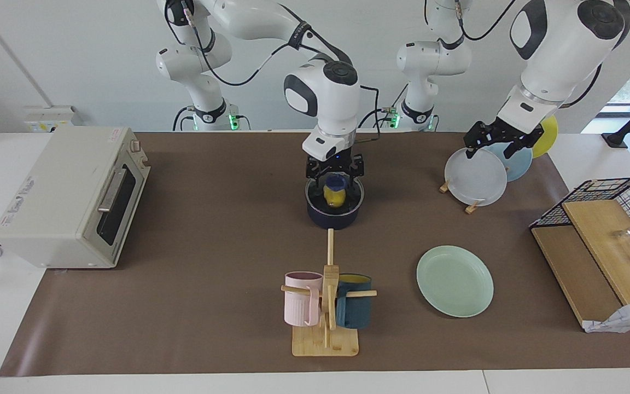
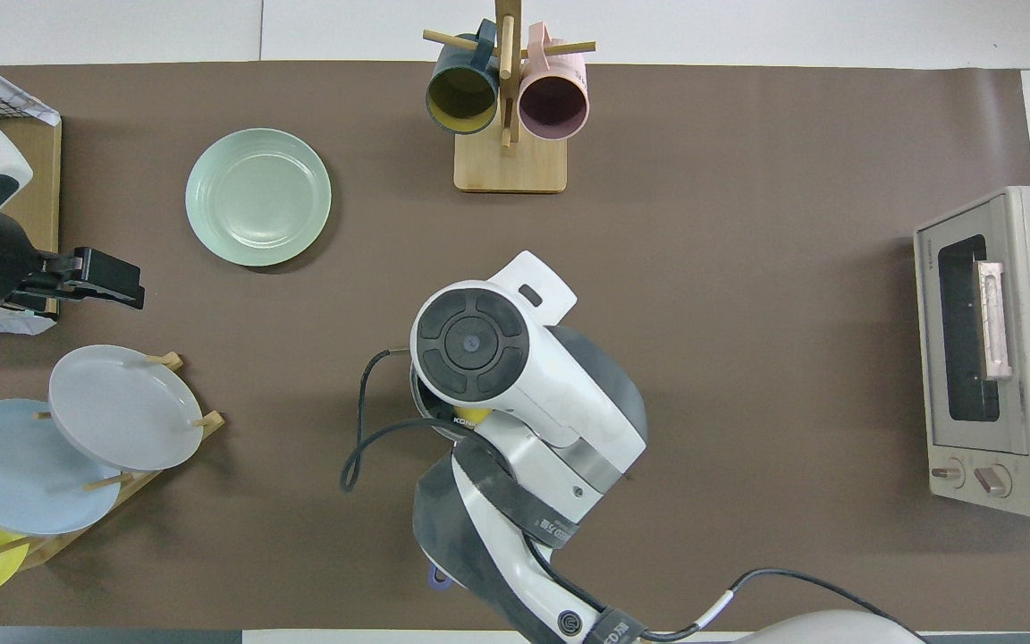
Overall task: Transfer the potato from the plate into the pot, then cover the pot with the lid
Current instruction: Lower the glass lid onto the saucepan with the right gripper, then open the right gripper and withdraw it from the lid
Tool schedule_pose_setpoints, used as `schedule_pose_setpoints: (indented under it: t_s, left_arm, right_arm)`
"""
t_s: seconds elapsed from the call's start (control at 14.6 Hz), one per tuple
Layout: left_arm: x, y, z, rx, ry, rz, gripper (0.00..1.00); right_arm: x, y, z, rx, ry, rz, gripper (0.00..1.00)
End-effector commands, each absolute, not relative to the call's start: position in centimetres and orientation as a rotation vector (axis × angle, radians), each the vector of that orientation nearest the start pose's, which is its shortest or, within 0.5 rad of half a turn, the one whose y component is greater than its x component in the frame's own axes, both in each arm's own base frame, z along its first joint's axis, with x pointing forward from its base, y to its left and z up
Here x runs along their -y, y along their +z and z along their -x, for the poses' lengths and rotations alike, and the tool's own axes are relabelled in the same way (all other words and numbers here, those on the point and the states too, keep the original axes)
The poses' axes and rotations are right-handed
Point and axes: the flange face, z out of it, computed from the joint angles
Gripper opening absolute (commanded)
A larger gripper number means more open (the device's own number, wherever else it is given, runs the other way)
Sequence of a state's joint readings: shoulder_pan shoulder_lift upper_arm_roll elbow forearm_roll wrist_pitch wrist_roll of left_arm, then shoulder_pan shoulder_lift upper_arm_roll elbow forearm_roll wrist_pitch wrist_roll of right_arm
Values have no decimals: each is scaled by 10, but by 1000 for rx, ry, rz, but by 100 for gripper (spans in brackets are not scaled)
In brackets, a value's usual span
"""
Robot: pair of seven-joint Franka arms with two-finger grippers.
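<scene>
The dark blue pot (image 1: 335,218) stands mid-table, near the robots. The yellow potato (image 1: 335,197) lies inside it and shows through the clear glass lid (image 1: 350,192). The lid lies level at the pot's rim. My right gripper (image 1: 336,174) is straight over the pot, its fingers open at the lid's blue knob (image 1: 337,180). In the overhead view the right arm hides the pot, and only a sliver of potato (image 2: 477,415) shows. The mint-green plate (image 1: 454,280) (image 2: 257,197) is bare, toward the left arm's end of the table. My left gripper (image 1: 493,148) (image 2: 113,279) waits open over the plate rack.
A plate rack (image 1: 471,208) holds a greyish-white plate (image 1: 475,176), a light blue plate and a yellow plate. A mug stand (image 1: 326,306) holds pink and teal mugs. A toaster oven (image 1: 69,197) is at the right arm's end. A wire basket (image 1: 616,191) with wooden boards is at the left arm's end.
</scene>
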State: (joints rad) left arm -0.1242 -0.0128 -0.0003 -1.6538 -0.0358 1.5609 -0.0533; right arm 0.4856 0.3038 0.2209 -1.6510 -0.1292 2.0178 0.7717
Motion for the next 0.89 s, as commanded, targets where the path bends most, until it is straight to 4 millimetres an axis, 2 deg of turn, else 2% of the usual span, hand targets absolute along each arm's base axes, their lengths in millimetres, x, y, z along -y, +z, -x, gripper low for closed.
schedule_pose_setpoints:
  t_s: [0.0,0.14,0.21,0.34,0.48,0.69,0.82]
  left_arm:
    - [74,592,-539,-98,143,3148,100]
    - [74,592,-540,-98,140,3148,100]
    - [73,592,-540,-96,140,3148,100]
    - [74,592,-540,-98,140,3148,100]
    - [74,592,-539,-98,143,3148,100]
    - [73,592,-538,-101,157,3145,100]
    - [72,591,-538,-96,159,3143,100]
  right_arm:
    - [-355,487,-539,-80,-128,3157,100]
    - [-322,512,-557,-36,-92,3184,100]
    - [-299,523,-567,-6,-85,3192,100]
    - [-239,559,-576,-49,-99,3165,100]
    - [-175,579,-576,-15,-17,3173,100]
    - [-130,593,-566,-57,57,3194,100]
    - [-125,595,-564,-69,55,3196,100]
